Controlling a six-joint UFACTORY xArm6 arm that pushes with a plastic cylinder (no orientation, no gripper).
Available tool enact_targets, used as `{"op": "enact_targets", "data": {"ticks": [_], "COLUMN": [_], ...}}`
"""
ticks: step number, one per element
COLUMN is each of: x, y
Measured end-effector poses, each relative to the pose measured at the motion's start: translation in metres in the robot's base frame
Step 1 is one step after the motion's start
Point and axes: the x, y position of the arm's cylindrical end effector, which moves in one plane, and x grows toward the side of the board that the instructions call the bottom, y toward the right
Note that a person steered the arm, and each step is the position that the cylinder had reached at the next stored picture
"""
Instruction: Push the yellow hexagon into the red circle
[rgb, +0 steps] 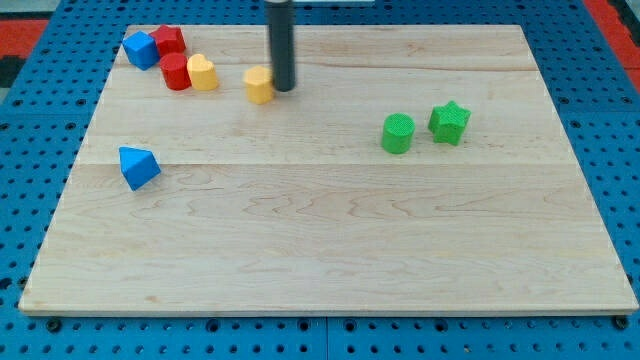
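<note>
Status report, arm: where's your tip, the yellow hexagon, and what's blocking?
My tip touching yellow hexagon, its right side. Red circle further left. Yellow heart sits between them.

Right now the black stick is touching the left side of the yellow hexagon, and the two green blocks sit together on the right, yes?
Not quite. The camera view shows my tip against the right side of the yellow hexagon, not its left. The rest holds: the green cylinder and green star sit together on the view's right.

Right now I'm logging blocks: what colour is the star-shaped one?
Green: the star shows in the camera view.
</note>
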Motion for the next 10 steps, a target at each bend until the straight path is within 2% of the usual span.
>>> {"op": "enact_targets", "data": {"ticks": [1, 2, 3, 4, 8, 9, 10], "x": [0.001, 0.031, 0.027, 0.003, -0.002, 0.000, -0.001], "y": [-0.048, -0.023, -0.048, -0.068, -0.054, -0.037, 0.053]}}
